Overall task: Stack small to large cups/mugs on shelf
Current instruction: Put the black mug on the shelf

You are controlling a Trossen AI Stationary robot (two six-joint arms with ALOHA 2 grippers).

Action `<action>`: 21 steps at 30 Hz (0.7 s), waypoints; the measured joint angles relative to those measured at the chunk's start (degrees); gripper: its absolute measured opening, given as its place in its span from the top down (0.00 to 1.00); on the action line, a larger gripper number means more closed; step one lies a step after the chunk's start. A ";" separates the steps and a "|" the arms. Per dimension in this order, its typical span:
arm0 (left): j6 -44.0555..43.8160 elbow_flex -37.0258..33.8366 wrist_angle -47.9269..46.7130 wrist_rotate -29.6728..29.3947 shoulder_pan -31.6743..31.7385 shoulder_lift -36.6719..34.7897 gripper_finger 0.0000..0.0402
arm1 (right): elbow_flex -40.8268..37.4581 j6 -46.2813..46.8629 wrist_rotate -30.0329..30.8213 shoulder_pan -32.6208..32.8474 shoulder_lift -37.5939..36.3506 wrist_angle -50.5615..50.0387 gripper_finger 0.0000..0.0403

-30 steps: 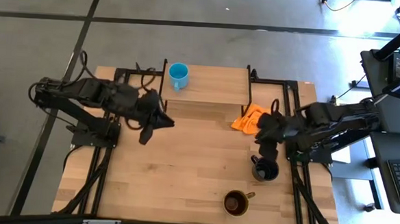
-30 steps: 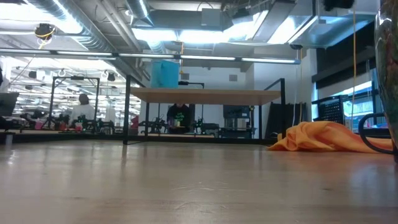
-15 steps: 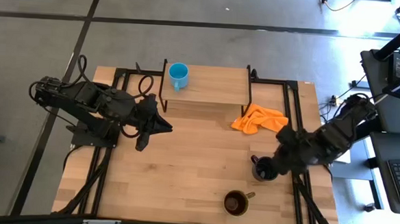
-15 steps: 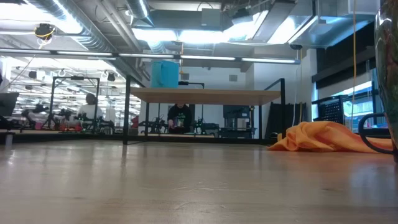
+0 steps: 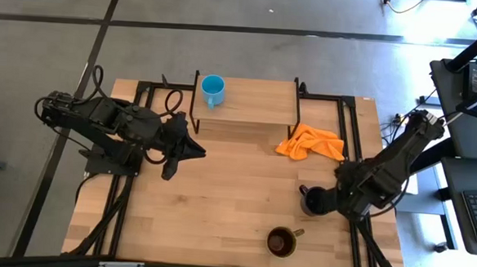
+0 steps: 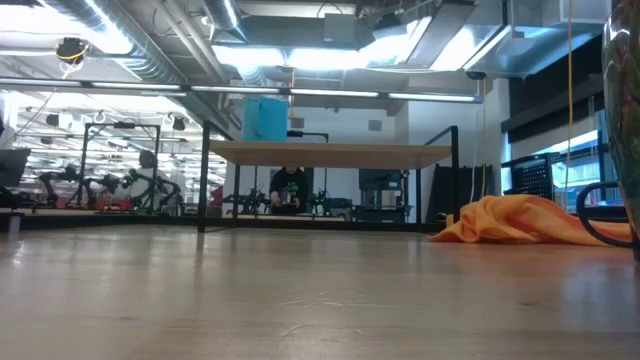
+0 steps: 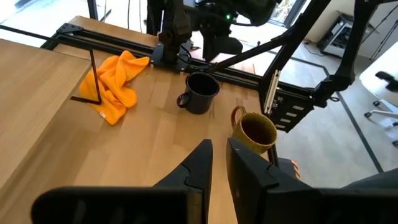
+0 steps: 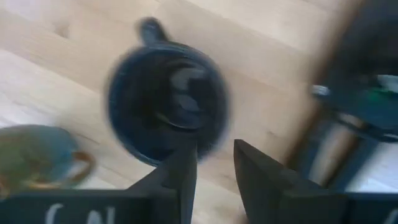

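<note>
Light wood is the top of the table [image 5: 219,198], and at its far edge stands the low light-wood shelf on thin black legs [image 5: 256,102]. The small light-blue mug [image 5: 212,89] is on the left end of this shelf; in the low view it [image 6: 265,118] shows on top of the board [image 6: 330,152]. The other two mugs are on the table, on the right side. The black mug with a handle [image 5: 313,201] is near the right edge, and the brown-olive mug with dark inside [image 5: 281,241] is nearer the front edge, a little to the left of the black one. A crumpled orange cloth [image 5: 307,142] lies on the table just beside the right end of the shelf.

The right gripper [image 5: 333,202] is above the black mug, at its right side. In the right wrist view its two dark fingers [image 8: 180,177] stand apart, spread over the rim of the black mug [image 8: 165,99], and I see nothing pinched between them. The brown-olive mug [image 8: 37,152] shows blurred beside.

The left gripper [image 5: 195,150] hangs over the left part of the table, well apart from all mugs. Its fingers [image 7: 199,165] are close together with a narrow gap and hold nothing.
</note>
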 joint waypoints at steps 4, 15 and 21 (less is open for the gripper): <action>-0.27 0.00 0.03 -0.05 0.04 0.00 0.90 | -0.81 0.21 1.57 0.02 0.33 2.43 0.73; -1.25 0.00 0.02 -2.83 0.04 0.00 0.90 | -0.84 -2.67 1.57 0.00 3.85 1.33 0.73; -1.25 0.00 0.02 -2.89 0.04 0.00 0.90 | -0.84 -2.32 -0.22 0.00 4.47 1.14 0.73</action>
